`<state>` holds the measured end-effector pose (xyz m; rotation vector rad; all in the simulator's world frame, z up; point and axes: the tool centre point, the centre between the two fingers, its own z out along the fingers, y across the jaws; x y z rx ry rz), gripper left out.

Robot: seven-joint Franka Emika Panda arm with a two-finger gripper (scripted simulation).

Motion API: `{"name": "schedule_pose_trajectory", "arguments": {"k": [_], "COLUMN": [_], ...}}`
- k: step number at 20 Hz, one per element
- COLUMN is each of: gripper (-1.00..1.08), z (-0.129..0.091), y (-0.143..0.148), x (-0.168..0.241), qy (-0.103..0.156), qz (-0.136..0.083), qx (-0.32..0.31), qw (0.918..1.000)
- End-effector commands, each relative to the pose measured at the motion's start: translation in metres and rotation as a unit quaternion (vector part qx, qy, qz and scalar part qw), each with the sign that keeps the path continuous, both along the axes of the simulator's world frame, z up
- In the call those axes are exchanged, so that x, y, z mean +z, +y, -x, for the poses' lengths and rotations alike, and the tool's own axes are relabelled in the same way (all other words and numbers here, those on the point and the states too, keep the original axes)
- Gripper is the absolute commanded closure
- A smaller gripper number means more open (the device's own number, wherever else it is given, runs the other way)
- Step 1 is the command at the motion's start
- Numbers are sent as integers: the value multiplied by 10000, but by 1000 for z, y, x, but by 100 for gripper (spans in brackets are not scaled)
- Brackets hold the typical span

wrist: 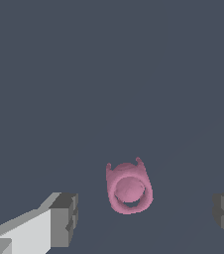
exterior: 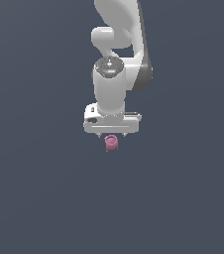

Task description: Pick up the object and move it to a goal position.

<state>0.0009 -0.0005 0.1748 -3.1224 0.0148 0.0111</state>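
Observation:
The object (exterior: 111, 143) is a small pink-magenta lumpy rounded thing with a loop-like part, lying on the dark grey floor. In the exterior view it sits just below my white gripper (exterior: 112, 135), whose fingertips show as small points to either side of it. In the wrist view the object (wrist: 128, 190) lies between the two grey finger pads (wrist: 64, 219), with wide gaps on both sides. My gripper (wrist: 146, 214) is open and touches nothing.
The white arm (exterior: 116, 59) rises straight up above the gripper in the exterior view. A plain dark grey floor (exterior: 39, 188) surrounds the object on all sides. No other objects show.

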Motion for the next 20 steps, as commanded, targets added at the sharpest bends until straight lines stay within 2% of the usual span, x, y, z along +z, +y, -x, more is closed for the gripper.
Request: {"name": "schedule_pose_trajectory", "arguments": {"k": [1, 10, 20], "gripper": [-92, -92, -92], "z": [0, -8, 0], "y": [0, -31, -25], "x": [0, 13, -7], "qy": [0, -132, -111], "qz": [0, 108, 110], "qx": [0, -36, 158], "qw": [10000, 9998, 9998]}}
